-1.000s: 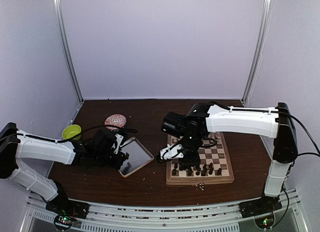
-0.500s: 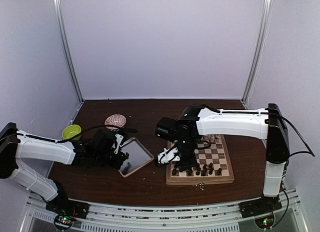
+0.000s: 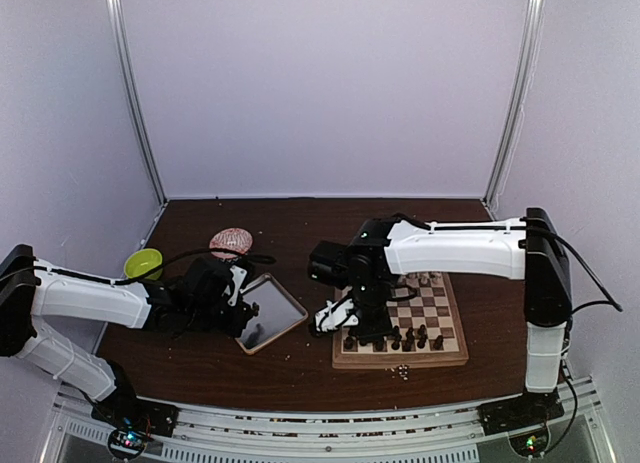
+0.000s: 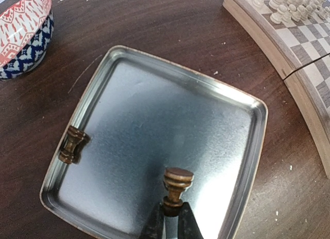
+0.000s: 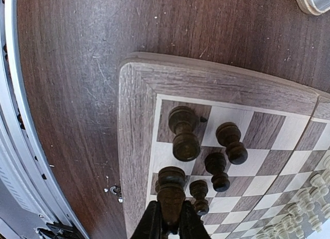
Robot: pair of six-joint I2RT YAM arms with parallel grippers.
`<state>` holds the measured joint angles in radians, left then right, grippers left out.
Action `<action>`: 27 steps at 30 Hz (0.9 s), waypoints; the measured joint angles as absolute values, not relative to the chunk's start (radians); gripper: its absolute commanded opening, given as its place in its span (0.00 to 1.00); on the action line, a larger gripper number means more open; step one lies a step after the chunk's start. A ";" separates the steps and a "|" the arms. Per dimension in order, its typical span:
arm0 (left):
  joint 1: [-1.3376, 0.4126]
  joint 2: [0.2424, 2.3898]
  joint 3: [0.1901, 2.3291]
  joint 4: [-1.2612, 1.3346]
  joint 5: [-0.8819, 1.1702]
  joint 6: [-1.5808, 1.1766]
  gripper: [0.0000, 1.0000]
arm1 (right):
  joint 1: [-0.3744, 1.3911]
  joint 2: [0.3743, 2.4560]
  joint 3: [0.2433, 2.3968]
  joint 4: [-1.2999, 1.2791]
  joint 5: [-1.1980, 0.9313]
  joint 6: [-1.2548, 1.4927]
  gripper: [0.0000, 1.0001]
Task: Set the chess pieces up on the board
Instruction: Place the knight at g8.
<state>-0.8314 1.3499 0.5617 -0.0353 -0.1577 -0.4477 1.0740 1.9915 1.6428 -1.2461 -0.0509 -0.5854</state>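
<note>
The left hand (image 4: 170, 222) was clenched on a brown chess piece (image 4: 177, 186) above the silver tray (image 4: 154, 110); a second piece (image 4: 72, 144) lay at the tray's rim. The right hand (image 5: 166, 222) grasped a dark chess piece (image 5: 170, 188) over a corner of the board (image 5: 135, 120), beside other dark pieces (image 5: 184, 133) standing there. The board rested on the bench (image 5: 67, 94).

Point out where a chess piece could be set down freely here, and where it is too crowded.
Free: the tray's middle, right of the fallen dark piece; the bare table between tray and board. Crowded: the dark pieces at the board's corner and the cream pieces along its far edge.
</note>
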 measured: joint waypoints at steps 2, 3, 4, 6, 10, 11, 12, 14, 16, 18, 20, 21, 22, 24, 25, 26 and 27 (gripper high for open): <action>-0.831 1.350 0.562 -0.033 -0.158 -0.448 0.02 | 1.076 1.998 1.643 -1.246 -0.049 -0.585 0.14; -0.831 1.350 0.562 -0.031 -0.158 -0.447 0.02 | 1.077 2.001 1.643 -1.246 -0.049 -0.585 0.14; -0.831 1.350 0.562 -0.030 -0.157 -0.447 0.02 | 1.078 2.004 1.643 -1.246 -0.048 -0.585 0.15; -0.830 1.351 0.562 -0.027 -0.157 -0.447 0.02 | 1.079 2.010 1.643 -1.246 -0.047 -0.585 0.15; -0.830 1.354 0.562 -0.026 -0.157 -0.447 0.02 | 1.079 2.020 1.643 -1.246 -0.046 -0.585 0.15; -0.829 1.354 0.562 -0.025 -0.157 -0.447 0.02 | 1.079 2.024 1.643 -1.246 -0.044 -0.585 0.15; -0.829 1.354 0.562 -0.025 -0.157 -0.447 0.02 | 1.079 2.026 1.643 -1.246 -0.043 -0.585 0.16; -0.827 1.355 0.562 -0.025 -0.156 -0.447 0.02 | 1.079 2.033 1.643 -1.246 -0.042 -0.585 0.16; -0.826 1.358 0.562 -0.024 -0.156 -0.447 0.02 | 1.079 2.039 1.643 -1.245 -0.039 -0.586 0.16; -0.825 1.363 0.562 -0.023 -0.154 -0.447 0.02 | 1.081 2.041 1.643 -1.245 -0.037 -0.586 0.18; -0.825 1.367 0.562 -0.023 -0.153 -0.447 0.02 | 1.081 2.043 1.643 -1.245 -0.035 -0.587 0.20; -0.825 1.368 0.562 -0.023 -0.153 -0.447 0.02 | 1.081 2.043 1.643 -1.245 -0.033 -0.587 0.21; -0.825 1.368 0.562 -0.023 -0.153 -0.447 0.02 | 1.081 2.044 1.643 -1.245 -0.031 -0.588 0.22; -0.825 1.369 0.562 -0.023 -0.153 -0.447 0.02 | 1.081 2.044 1.643 -1.245 -0.027 -0.589 0.24; -0.825 1.369 0.562 -0.023 -0.153 -0.447 0.02 | 1.081 2.044 1.643 -1.245 -0.025 -0.589 0.25; -0.825 1.369 0.562 -0.023 -0.152 -0.447 0.02 | 1.081 2.044 1.642 -1.245 -0.025 -0.591 0.26; -0.825 1.369 0.562 -0.023 -0.152 -0.447 0.02 | 1.081 2.043 1.642 -1.245 -0.024 -0.593 0.27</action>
<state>-0.8253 1.3693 0.5617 -0.0231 -0.1524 -0.4469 1.0809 2.0434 1.6424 -1.2446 -0.0242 -0.5926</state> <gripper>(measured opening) 0.083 0.249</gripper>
